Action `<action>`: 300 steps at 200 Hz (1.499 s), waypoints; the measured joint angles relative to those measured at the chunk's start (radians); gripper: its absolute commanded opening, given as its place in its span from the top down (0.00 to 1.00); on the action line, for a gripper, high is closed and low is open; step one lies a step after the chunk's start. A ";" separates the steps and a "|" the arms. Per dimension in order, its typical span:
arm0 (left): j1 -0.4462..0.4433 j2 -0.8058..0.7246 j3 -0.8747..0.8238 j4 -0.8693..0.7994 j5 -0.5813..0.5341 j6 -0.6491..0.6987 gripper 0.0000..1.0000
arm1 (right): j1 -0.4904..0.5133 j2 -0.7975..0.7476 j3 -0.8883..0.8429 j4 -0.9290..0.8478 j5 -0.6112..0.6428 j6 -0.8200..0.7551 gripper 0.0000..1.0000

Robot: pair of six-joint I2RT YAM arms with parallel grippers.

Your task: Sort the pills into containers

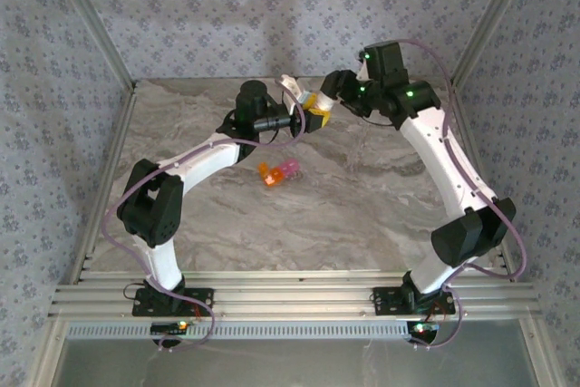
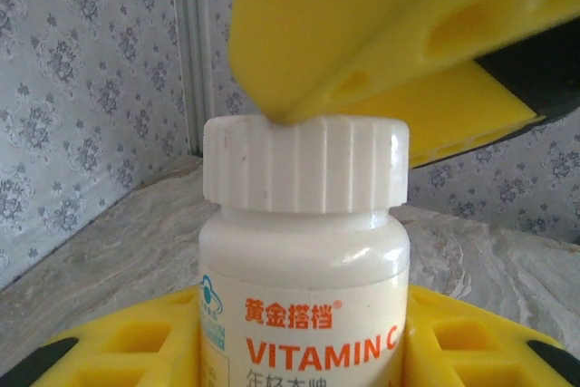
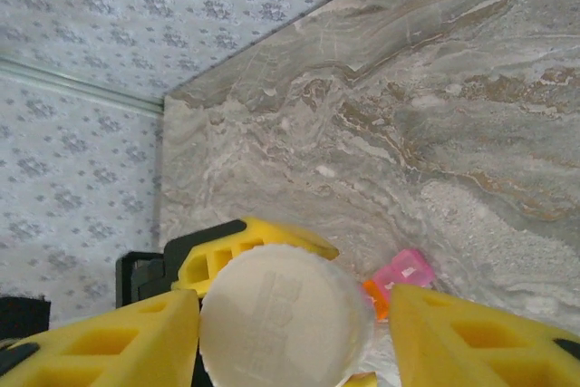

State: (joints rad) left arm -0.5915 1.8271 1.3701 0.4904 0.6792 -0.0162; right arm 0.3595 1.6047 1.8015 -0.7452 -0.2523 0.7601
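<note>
My left gripper [image 2: 304,351] is shut on a white Vitamin C bottle [image 2: 304,251] with a ribbed white cap [image 2: 305,162], held up off the table. My right gripper [image 3: 290,333] is open around that cap [image 3: 283,319]: one yellow finger [image 3: 109,342] touches its side, while the other [image 3: 480,337] stands a little apart. Both grippers meet at the back middle of the table [image 1: 317,108]. The containers [image 1: 277,171], an orange and pink translucent strip, lie on the marble below; in the right wrist view the containers [image 3: 403,274] peek out beside the cap.
The marble table [image 1: 362,197] is boxed in by patterned walls [image 1: 54,88] on three sides, with an aluminium rail [image 1: 290,296] along the near edge. Open marble stretches in front of the containers and to the right.
</note>
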 measured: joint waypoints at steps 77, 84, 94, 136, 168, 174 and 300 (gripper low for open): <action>0.002 0.000 0.000 0.036 0.007 -0.002 1.00 | -0.138 -0.079 -0.019 0.061 -0.216 -0.163 0.24; 0.002 0.000 0.000 0.036 0.010 -0.003 1.00 | -0.138 -0.072 -0.015 0.061 -0.234 -0.195 0.24; 0.002 0.000 0.000 0.037 0.013 -0.004 1.00 | -0.137 -0.053 -0.005 0.060 -0.254 -0.245 0.24; 0.002 0.000 0.000 0.037 0.020 -0.005 1.00 | -0.113 0.031 0.061 0.006 -0.268 -0.388 0.24; 0.001 0.000 0.000 0.037 0.028 -0.005 1.00 | -0.085 0.048 0.076 -0.019 -0.268 -0.433 0.24; 0.001 0.000 0.000 0.037 0.028 -0.005 1.00 | -0.081 0.048 0.078 -0.025 -0.268 -0.438 0.25; 0.002 -0.001 -0.002 0.020 0.027 -0.012 1.00 | -0.050 0.089 0.101 -0.069 -0.239 -0.439 0.63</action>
State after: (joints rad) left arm -0.5900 1.8263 1.3682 0.5102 0.7067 -0.0280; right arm 0.3096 1.6932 1.9026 -0.8143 -0.4915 0.3206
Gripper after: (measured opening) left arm 0.424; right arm 0.392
